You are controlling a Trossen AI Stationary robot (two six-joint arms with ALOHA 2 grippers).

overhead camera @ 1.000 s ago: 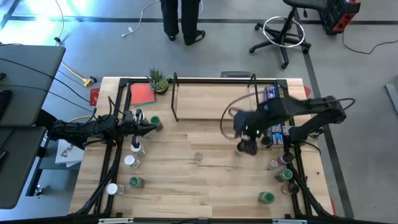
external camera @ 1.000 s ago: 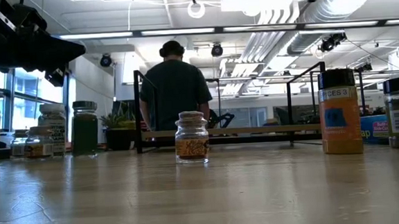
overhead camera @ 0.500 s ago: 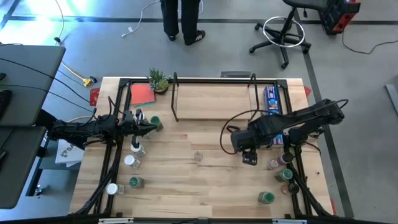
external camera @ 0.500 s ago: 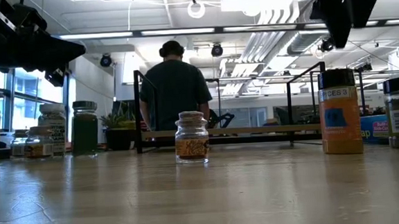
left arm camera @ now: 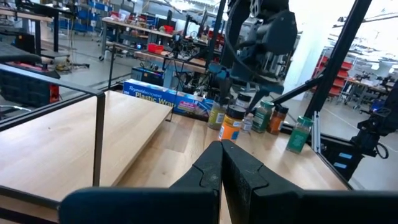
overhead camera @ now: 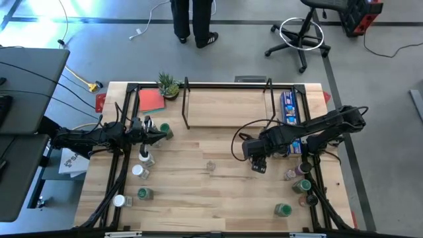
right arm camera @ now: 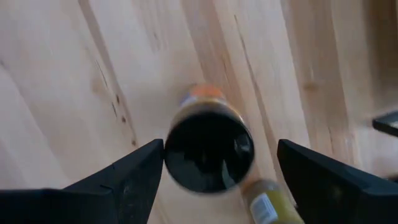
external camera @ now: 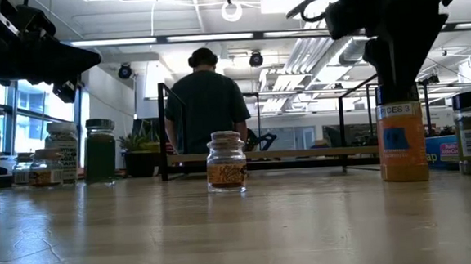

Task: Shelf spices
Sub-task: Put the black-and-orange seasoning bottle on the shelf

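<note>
At the table's left edge the left gripper [overhead camera: 160, 134] waits with its fingers [left arm camera: 214, 171] pressed together on nothing, hanging over the wood beside a green-topped jar [overhead camera: 164, 130]. Below it along that side stand more spices: a clear jar [overhead camera: 145, 158], a white-topped jar [overhead camera: 137, 171], another white-topped one [overhead camera: 119, 199] and a green-lidded jar [overhead camera: 143, 194]. A small potted plant [overhead camera: 168, 84] and a red sheet [overhead camera: 151, 100] lie at the far left corner. The shelf [overhead camera: 225, 109], a light-wood rack with black rails, sits at the far middle of the table with no jar on it. A small glass jar with brownish contents [external camera: 226, 161] stands alone mid-table. Right of it the right gripper [overhead camera: 258, 166] points straight down with its fingers [right arm camera: 134, 177] spread wide, directly above a black-capped orange jar [right arm camera: 209, 146] that stands upright on the table between them, not gripped. A long blue box [overhead camera: 288, 107] lies by the shelf's right rail, and further jars cluster at the right edge [overhead camera: 299, 180], with a green-lidded one [overhead camera: 283, 209] nearer the front
</note>
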